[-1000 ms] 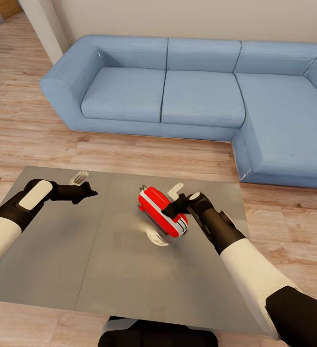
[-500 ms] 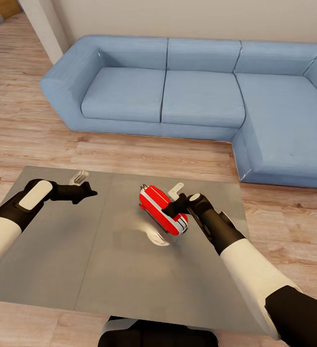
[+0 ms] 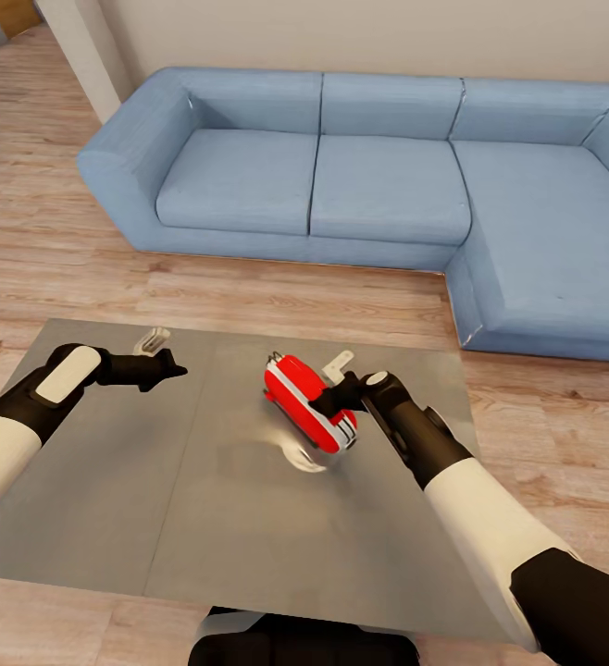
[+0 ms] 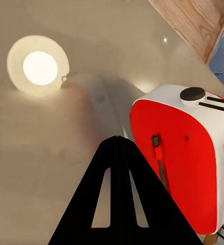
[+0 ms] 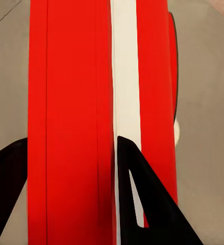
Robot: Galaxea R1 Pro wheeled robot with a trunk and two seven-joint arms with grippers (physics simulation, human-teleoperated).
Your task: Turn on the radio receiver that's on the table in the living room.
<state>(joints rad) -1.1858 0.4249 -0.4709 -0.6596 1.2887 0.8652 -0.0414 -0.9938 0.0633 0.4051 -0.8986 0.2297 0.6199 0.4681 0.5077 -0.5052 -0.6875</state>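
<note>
The red radio receiver (image 3: 304, 407) with white stripes is held up just above mid-table (image 3: 156, 499), its white end face toward the near right. My right gripper (image 3: 326, 400) holds the radio between its fingers. In the right wrist view the gripper (image 5: 71, 139) grips the radio: one finger (image 5: 137, 199) lies over the red body (image 5: 71, 102) beside the white stripe, and the other sits at the radio's edge. My left gripper (image 3: 175, 372) hovers shut over the table's far left part, well apart from the radio. The left wrist view shows its closed tips (image 4: 119, 140) pointing toward the radio (image 4: 178, 163) and its dark knob (image 4: 192, 94).
A blue L-shaped sofa (image 3: 369, 176) runs along the far side and right, across a strip of wood plank floor (image 3: 277, 296). A bright round lamp reflection (image 4: 39, 66) glows on the glossy top. A beige wall and a pillar (image 3: 82, 46) stand behind.
The radio has shifted slightly left and away, with my right gripper moving along, holding it. The left arm has stayed still.
</note>
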